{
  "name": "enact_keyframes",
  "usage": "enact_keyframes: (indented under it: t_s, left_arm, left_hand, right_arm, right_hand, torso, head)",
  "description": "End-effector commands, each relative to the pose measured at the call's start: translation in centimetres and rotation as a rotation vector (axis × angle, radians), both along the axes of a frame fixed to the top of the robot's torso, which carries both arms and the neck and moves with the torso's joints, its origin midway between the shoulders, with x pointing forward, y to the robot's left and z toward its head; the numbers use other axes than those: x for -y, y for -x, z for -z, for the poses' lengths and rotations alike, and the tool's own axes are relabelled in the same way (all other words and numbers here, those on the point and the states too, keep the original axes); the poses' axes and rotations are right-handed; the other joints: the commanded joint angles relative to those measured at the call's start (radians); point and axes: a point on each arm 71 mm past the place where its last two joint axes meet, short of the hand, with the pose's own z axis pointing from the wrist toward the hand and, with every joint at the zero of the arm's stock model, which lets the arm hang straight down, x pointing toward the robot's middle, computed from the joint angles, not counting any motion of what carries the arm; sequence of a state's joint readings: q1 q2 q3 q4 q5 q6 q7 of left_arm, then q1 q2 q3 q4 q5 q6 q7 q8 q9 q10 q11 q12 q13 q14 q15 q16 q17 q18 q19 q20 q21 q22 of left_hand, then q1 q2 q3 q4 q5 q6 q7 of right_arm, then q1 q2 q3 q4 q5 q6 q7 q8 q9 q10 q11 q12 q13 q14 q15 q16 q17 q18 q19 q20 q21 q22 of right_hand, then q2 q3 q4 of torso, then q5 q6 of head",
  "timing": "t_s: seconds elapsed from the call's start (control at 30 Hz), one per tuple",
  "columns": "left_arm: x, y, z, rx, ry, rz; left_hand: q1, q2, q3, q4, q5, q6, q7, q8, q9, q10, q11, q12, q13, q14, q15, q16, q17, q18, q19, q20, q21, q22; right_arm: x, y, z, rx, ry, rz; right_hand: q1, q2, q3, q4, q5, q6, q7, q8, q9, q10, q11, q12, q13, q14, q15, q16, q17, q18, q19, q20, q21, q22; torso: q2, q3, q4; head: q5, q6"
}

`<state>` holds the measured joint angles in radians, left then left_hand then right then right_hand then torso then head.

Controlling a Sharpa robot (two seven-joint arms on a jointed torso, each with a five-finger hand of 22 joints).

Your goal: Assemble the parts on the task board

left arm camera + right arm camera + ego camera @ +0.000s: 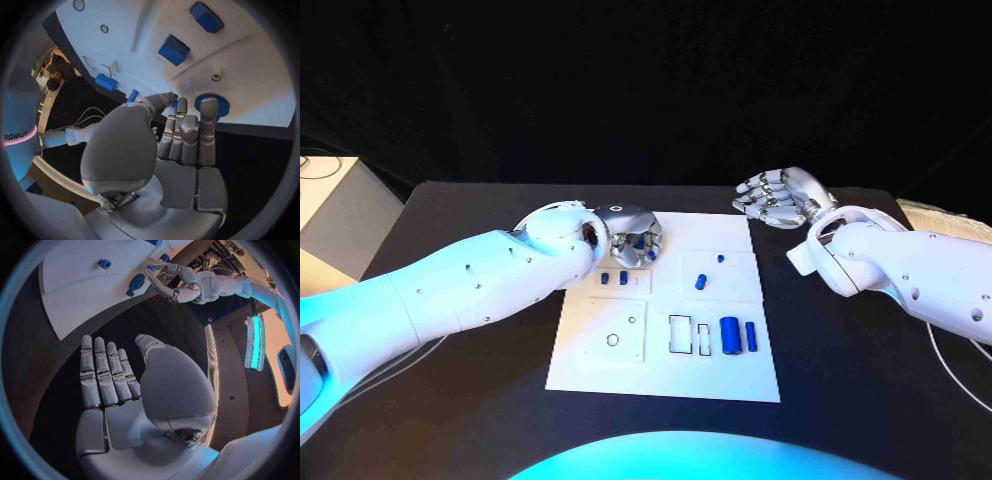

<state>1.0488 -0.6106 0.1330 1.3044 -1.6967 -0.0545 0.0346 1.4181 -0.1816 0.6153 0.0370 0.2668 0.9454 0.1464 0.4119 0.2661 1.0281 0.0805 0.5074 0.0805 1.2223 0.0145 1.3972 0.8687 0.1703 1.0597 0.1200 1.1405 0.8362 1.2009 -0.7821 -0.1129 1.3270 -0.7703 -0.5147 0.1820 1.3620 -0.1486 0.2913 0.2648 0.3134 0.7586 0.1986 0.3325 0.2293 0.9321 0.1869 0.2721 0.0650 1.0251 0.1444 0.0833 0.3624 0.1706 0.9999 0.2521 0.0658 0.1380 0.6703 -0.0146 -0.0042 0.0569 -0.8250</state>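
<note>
Task board (733, 378) lies flat in the middle of the black table (848, 400), and I keep it square in front of the robot so both arms can reach it. Blue parts sit in its recesses: two long cylinders (730, 333) near the front right, two small pieces (615, 277) just in front of my left hand.

Left hand (629, 232) is over the board's far left corner, fingers curled mostly shut. In the left wrist view the fingertips (209, 106) rest on or just above a round blue disc part (212, 105) near the board's edge. The disc is not actually gripped. I judge this posture to be a carrying move with a small blue piece.

Right hand (779, 197) is off the board's far right corner, well apart from every part, fingers spread flat and holding nothing. I park it there to leave the left arm's working area unobstructed.
</note>
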Motion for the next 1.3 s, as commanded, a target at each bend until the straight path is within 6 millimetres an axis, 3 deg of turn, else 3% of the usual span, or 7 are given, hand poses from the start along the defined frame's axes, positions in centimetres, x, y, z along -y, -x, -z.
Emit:
enact_keyframes:
  t_s: [0.03,0.27,0.43,0.63,1.3]
  left_arm:
    - [-0.3,0.1,-1.0,0.008,0.044,-0.001]
    - [-2.2,0.3,-2.6,0.006,0.049,-0.026]
    - [-3.7,0.4,-2.8,-0.005,0.023,-0.050]
    - [-5.0,0.4,-2.5,-0.023,-0.015,-0.076]
    - [-6.1,0.5,-1.0,-0.054,-0.067,-0.098]
  left_hand:
    - [-0.003,0.003,0.001,-0.005,0.000,0.009,0.000,-0.004,0.009,0.006,0.002,-0.006,-0.001,0.004,0.001,0.003,-0.002,-0.009,0.007,0.002,0.002,0.000]
    - [-0.005,0.002,-0.001,-0.005,-0.001,0.012,0.000,-0.005,0.011,0.010,0.003,-0.011,-0.001,0.003,0.001,0.003,-0.004,-0.008,0.005,0.002,0.001,-0.002]
    - [-0.007,0.000,-0.002,-0.005,-0.001,0.013,0.000,-0.007,0.012,0.013,0.003,-0.015,0.000,0.000,0.002,0.002,-0.010,-0.008,0.002,0.002,-0.002,-0.006]
    - [-0.008,0.000,-0.003,-0.005,-0.001,0.015,0.000,-0.008,0.012,0.015,0.003,-0.018,0.000,-0.001,0.002,0.001,-0.010,-0.007,0.000,0.002,-0.003,-0.008]
    - [-0.011,-0.002,-0.007,-0.005,-0.002,0.018,-0.001,-0.011,0.015,0.021,0.002,-0.027,0.000,-0.006,0.002,-0.002,-0.019,-0.006,-0.005,0.002,-0.008,-0.014]
  right_arm:
    - [-0.1,0.0,0.0,0.004,0.000,-0.019]
    - [0.1,0.0,0.0,0.004,0.001,-0.016]
    - [0.2,0.0,0.0,0.004,0.002,-0.013]
    - [0.3,0.0,0.0,0.004,0.003,-0.011]
    - [0.3,0.1,0.0,0.005,0.003,-0.011]
  right_hand:
    - [0.007,-0.003,0.008,0.000,0.004,0.008,0.053,-0.004,-0.001,0.007,0.003,-0.007,-0.001,0.006,-0.001,-0.006,-0.001,0.013,-0.003,-0.001,0.000,-0.001]
    - [0.007,-0.003,0.008,0.000,0.004,0.008,0.053,-0.004,-0.001,0.007,0.003,-0.007,-0.001,0.006,-0.001,-0.006,-0.001,0.013,-0.003,-0.001,0.000,-0.001]
    - [0.007,-0.003,0.008,0.000,0.004,0.008,0.053,-0.004,-0.001,0.007,0.003,-0.007,-0.001,0.006,-0.001,-0.006,-0.001,0.013,-0.003,-0.001,0.000,-0.001]
    - [0.006,-0.005,0.010,0.000,0.004,0.010,0.052,-0.003,-0.002,0.009,0.002,-0.008,-0.001,0.008,-0.001,-0.006,-0.005,0.014,-0.001,-0.001,0.001,-0.005]
    - [0.006,-0.005,0.010,0.000,0.004,0.010,0.052,-0.003,-0.002,0.009,0.002,-0.008,-0.001,0.008,-0.001,-0.006,-0.005,0.014,-0.001,-0.001,0.001,-0.005]
  torso:
    - [-0.001,-0.0006,0.0008]
    - [-0.003,0.0006,0.0015]
    - [-0.002,0.0002,0.0022]
    - [0.000,0.0002,-0.0011]
    - [0.000,0.0006,-0.0019]
  head:
    - [0.003,0.001]
    - [0.007,0.002]
    - [0.008,0.003]
    - [0.013,0.002]
    - [0.016,-0.004]
